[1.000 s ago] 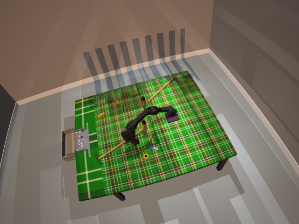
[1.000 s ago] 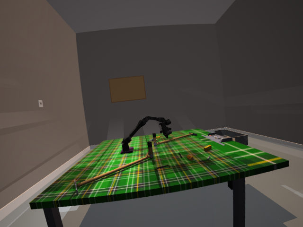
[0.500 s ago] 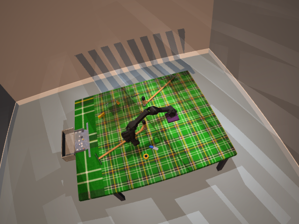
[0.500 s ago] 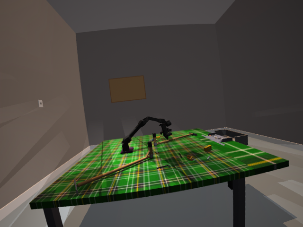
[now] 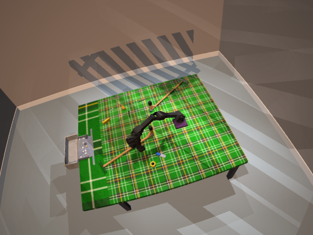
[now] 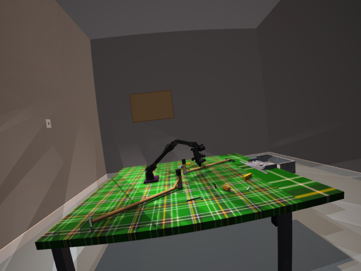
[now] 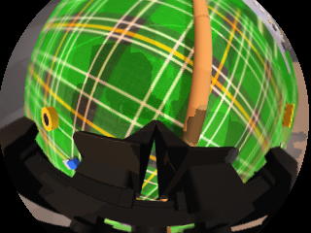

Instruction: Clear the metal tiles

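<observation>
The long scraper point(image 5: 117, 157) point(image 6: 215, 164) point(image 7: 202, 63) lies on the table, its dark crosswise head point(image 5: 102, 167) near the steel bench plate point(image 5: 90, 149) point(image 6: 247, 164). A black-topped upright grip point(image 5: 150, 129) point(image 6: 184, 166) stands at its near end. My gripper point(image 5: 142, 149) point(image 6: 199, 164) point(image 7: 155, 123) is shut and empty, above the table beside the handle; the fingertips show left of the handle in the wrist view. Several small metal tiles point(image 5: 85, 152) point(image 6: 256, 162) lie on the plate. The catch box point(image 5: 72, 152) point(image 6: 287, 166) adjoins its far end.
A second long-handled tool point(image 5: 167, 95) point(image 6: 133, 204) lies across the table. A yellow block point(image 5: 106, 120) point(image 6: 247, 176), an orange object point(image 5: 122, 107) point(image 6: 226, 187), a yellow ring point(image 5: 152, 161) point(image 7: 54, 118) and a blue-and-white piece point(image 5: 158, 153) point(image 7: 73, 163) lie around.
</observation>
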`<state>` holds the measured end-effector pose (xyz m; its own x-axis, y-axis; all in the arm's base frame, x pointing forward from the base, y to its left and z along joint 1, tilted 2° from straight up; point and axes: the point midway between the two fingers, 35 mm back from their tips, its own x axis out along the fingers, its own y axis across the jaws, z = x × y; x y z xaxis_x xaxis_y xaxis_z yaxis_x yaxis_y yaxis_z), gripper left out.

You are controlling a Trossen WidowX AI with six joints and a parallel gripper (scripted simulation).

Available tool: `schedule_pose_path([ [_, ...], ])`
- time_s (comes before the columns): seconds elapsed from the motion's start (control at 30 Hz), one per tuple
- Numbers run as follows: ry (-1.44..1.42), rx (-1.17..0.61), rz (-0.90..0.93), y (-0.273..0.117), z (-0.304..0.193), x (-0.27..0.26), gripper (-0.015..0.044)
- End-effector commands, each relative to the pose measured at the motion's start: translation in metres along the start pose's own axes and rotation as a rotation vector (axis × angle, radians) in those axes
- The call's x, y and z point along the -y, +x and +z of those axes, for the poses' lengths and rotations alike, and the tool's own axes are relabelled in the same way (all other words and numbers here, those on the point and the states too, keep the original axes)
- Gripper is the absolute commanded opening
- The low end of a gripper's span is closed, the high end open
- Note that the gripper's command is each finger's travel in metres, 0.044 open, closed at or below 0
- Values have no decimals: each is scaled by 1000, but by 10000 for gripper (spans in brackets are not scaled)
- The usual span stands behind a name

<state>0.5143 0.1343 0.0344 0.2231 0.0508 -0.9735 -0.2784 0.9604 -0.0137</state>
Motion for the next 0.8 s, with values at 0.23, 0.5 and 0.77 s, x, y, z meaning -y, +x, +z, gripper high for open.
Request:
schedule_pose_path([
  [0.23, -5, -5, 3, 2, 0, 11, 0],
  [0.5, -5, -5, 2, 2, 1, 19, 0],
  [0.77, -5, -5, 1, 2, 1, 27, 0],
])
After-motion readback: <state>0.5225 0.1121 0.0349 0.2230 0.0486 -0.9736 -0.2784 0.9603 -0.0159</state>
